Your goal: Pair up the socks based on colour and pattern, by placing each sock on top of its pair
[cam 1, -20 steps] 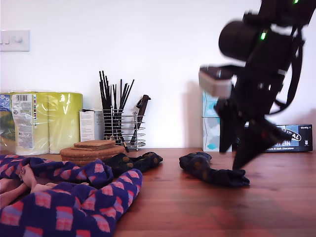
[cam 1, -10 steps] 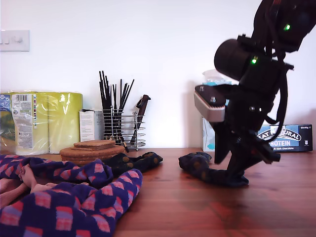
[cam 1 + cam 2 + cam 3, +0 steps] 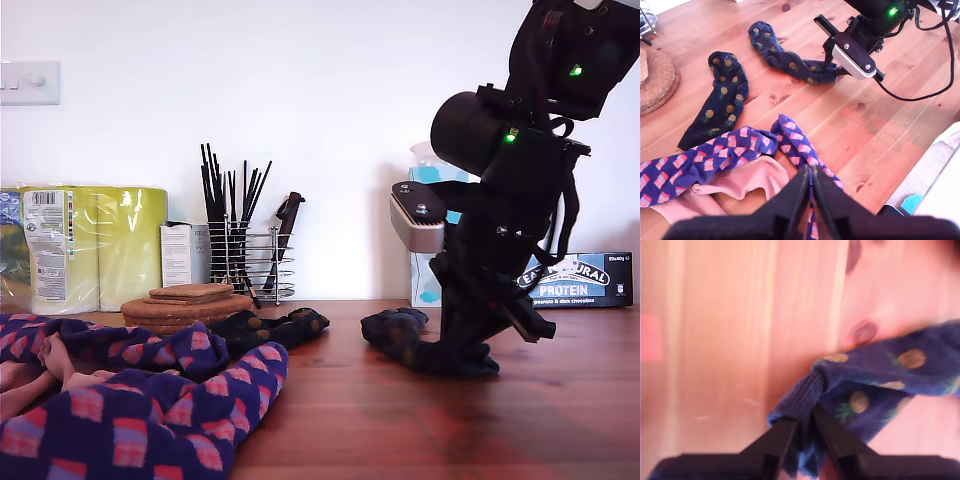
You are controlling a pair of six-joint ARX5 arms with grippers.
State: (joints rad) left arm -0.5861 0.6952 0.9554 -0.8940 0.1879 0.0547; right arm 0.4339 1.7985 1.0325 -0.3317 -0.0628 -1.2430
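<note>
Two near-black socks with brownish dots lie apart on the wooden table: one (image 3: 715,105) near the cork mats, the other (image 3: 790,60) (image 3: 400,335) under the arm at the exterior view's right. My second gripper (image 3: 805,430) (image 3: 465,360) is down at the table, shut on that sock's ribbed cuff (image 3: 802,392). Two navy socks with pink diamond patches (image 3: 705,155) (image 3: 800,145) and a pale pink sock (image 3: 740,182) lie bunched in a pile at the exterior view's left (image 3: 150,410). My first gripper (image 3: 809,180) hovers high over that pile, shut with nothing in it.
Cork mats (image 3: 185,305), a wire rack of black sticks (image 3: 240,250), paper rolls (image 3: 90,245), a tissue box (image 3: 425,280) and a protein bar box (image 3: 580,280) line the back wall. The table's edge (image 3: 920,165) runs close to the pile.
The second arm has come down and shifted toward the exterior view's left, bringing its gripper onto the end of the dotted sock. The socks have stayed where they lay.
</note>
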